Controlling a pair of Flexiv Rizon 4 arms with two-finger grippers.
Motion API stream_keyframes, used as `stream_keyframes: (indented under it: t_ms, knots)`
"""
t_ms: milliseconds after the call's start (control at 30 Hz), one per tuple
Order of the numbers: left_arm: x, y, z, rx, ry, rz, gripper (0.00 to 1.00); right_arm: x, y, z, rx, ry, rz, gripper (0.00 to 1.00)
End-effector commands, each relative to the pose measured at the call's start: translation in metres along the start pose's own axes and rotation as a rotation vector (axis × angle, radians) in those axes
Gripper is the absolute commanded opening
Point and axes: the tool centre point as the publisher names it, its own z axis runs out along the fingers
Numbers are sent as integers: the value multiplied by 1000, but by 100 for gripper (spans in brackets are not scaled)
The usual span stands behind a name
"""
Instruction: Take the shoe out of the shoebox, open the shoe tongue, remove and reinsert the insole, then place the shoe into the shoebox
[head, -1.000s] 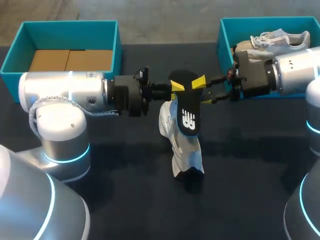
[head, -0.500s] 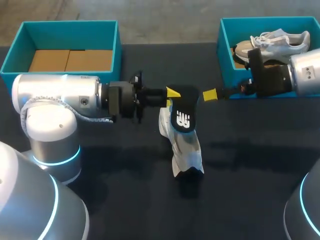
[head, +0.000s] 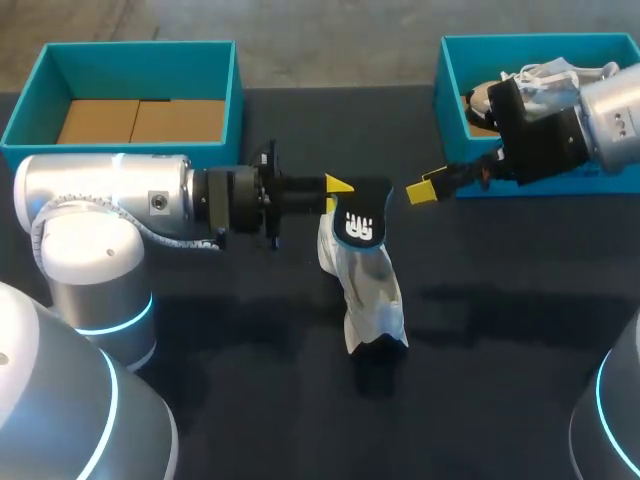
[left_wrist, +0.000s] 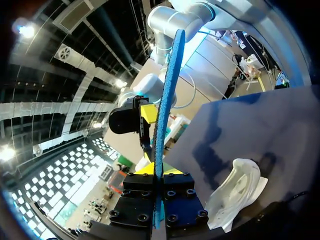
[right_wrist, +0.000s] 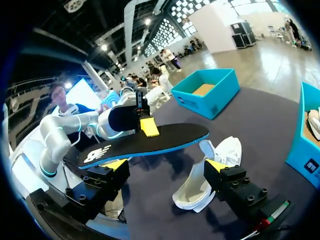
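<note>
A black insole with a blue edge hangs above the table, and my left gripper is shut on the middle of its long side. In the left wrist view the insole stands edge-on between the closed fingers of that gripper. Below it a white shoe lies on the dark table. My right gripper is open and apart from the insole, near the right shoebox. In the right wrist view the insole lies across ahead of the right gripper, whose wide fingers do not touch it.
The teal right shoebox holds a second light shoe. Another teal box with brown cardboard inside stands at the back left. The left arm's big silver body fills the left side of the table.
My right gripper has drawn back to the right, away from the insole. The left gripper keeps hold of the insole, which has shifted slightly left.
</note>
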Motion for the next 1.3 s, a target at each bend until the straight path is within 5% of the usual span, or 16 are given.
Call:
stream_keyframes:
  t_ms: [33,667,1300]
  knots:
    - [0,0,0,-1,1,0,0,-1,0,2,4,-2,2,100]
    - [0,6,-1,33,23,-114,0,-6,-9,-11,5,-73,-68,100]
    - [14,-17,2,145,15,-309,0,-24,-46,-5,179,-112,-284,100]
